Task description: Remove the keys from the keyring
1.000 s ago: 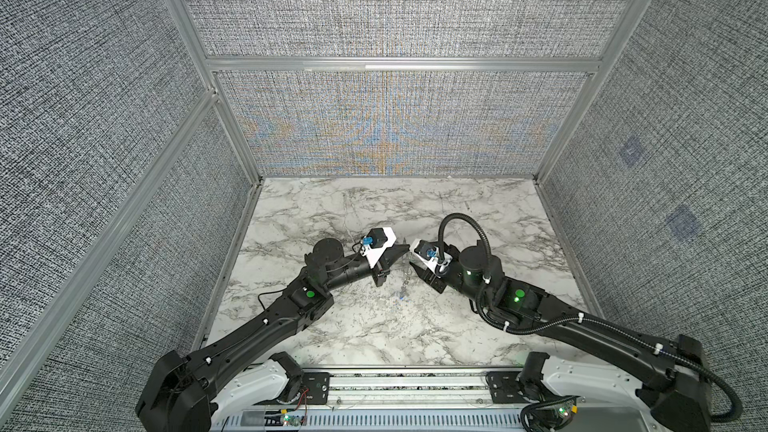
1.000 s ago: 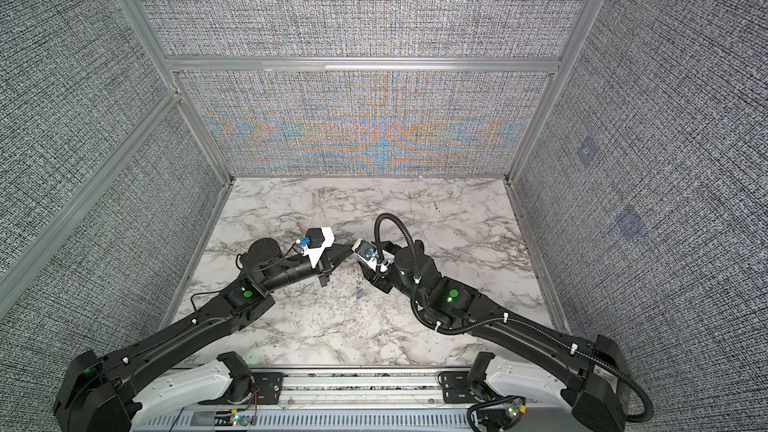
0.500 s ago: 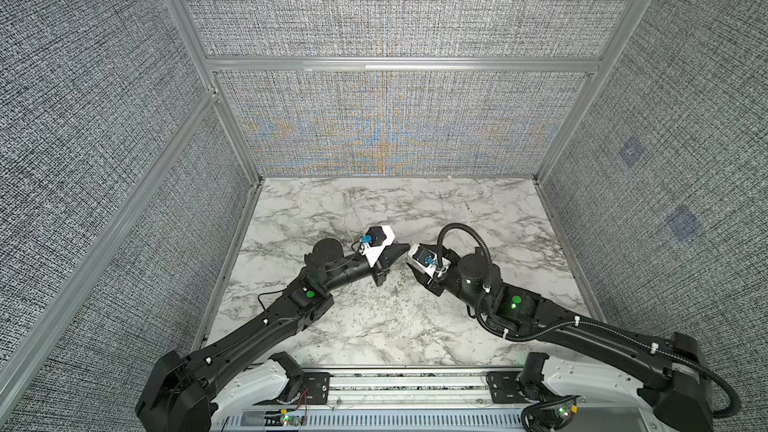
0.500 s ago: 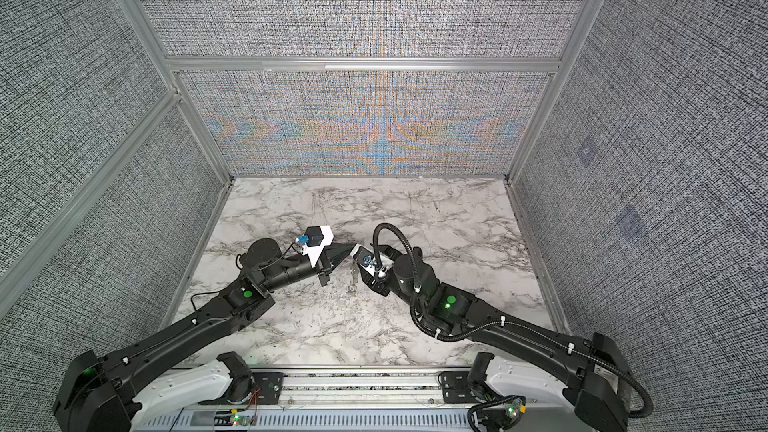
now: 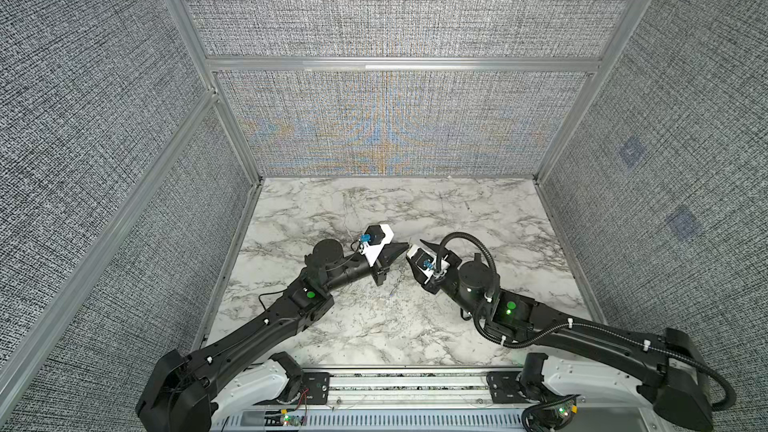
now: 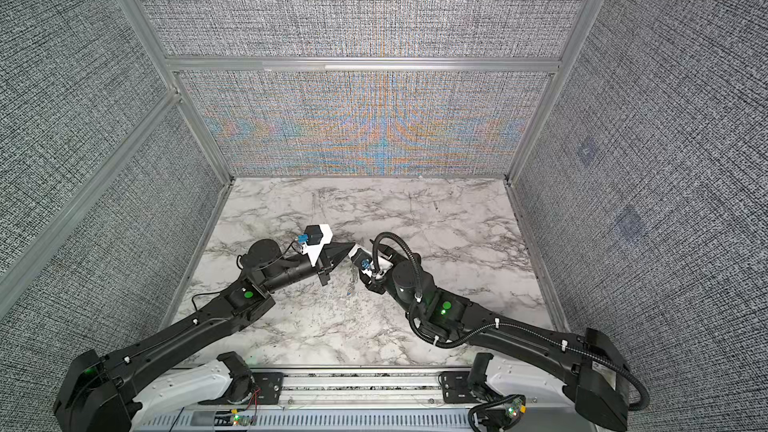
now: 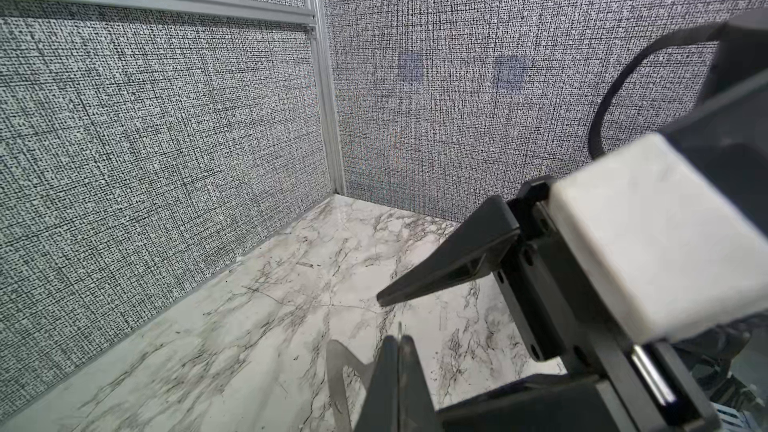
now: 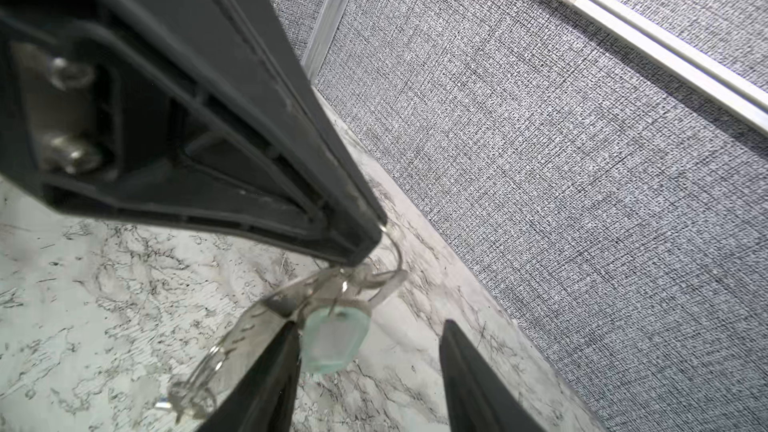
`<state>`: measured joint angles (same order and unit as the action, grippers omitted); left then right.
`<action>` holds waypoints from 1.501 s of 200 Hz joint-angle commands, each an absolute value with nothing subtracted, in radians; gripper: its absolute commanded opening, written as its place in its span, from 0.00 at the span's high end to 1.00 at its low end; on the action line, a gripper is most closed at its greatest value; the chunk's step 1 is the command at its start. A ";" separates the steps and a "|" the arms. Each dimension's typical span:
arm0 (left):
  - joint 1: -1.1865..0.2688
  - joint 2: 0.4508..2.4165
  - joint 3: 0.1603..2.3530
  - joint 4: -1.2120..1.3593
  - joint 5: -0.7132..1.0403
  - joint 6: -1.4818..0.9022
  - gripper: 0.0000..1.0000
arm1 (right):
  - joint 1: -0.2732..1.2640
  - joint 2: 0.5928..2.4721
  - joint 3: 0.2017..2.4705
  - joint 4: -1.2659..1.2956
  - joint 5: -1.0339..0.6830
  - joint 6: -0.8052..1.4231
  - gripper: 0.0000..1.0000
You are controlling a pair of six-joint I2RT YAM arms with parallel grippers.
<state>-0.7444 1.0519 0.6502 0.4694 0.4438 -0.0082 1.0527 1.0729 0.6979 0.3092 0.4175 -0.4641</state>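
Left claw (image 8: 368,243) closed, pinching the thin keyring (image 8: 397,252) at its tip, blurred keys (image 8: 245,334) and pale blue tag (image 8: 332,340) dangling just below it over the marble worktop (image 8: 104,284), right claw (image 8: 369,324) open, its fingers (image 8: 266,376) either side of the tag, keys beside one finger.

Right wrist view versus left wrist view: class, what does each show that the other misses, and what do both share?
Only the right wrist view shows the pale blue tag. Only the left wrist view shows the white camera housing and two bluish wall patches. Both show the left claw shut on the keyring, blurred keys beside it, and the marble table.
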 commanded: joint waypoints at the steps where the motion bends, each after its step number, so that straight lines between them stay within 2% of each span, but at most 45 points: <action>1: -0.745 1.048 0.652 0.514 0.436 -0.013 1.00 | 1.058 1.068 0.691 0.397 0.489 -0.495 0.46; 67: -0.745 1.061 0.666 0.511 0.438 -0.011 1.00 | 1.058 1.045 0.672 0.361 0.485 -0.478 0.50; 185: -0.746 1.058 0.663 0.520 0.437 -0.021 1.00 | 1.054 1.077 0.679 0.326 0.334 -0.360 0.54; 234: -0.746 1.054 0.655 0.537 0.433 -0.037 1.00 | 1.041 1.105 0.711 0.292 0.344 -0.313 0.61; 300: -0.745 1.054 0.652 0.543 0.429 -0.048 1.00 | 1.040 1.124 0.714 0.295 0.329 -0.318 0.59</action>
<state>-0.7444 1.0603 0.6556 0.4843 0.4358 -0.0341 1.0401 1.1240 0.7090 0.2794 0.3393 -0.3248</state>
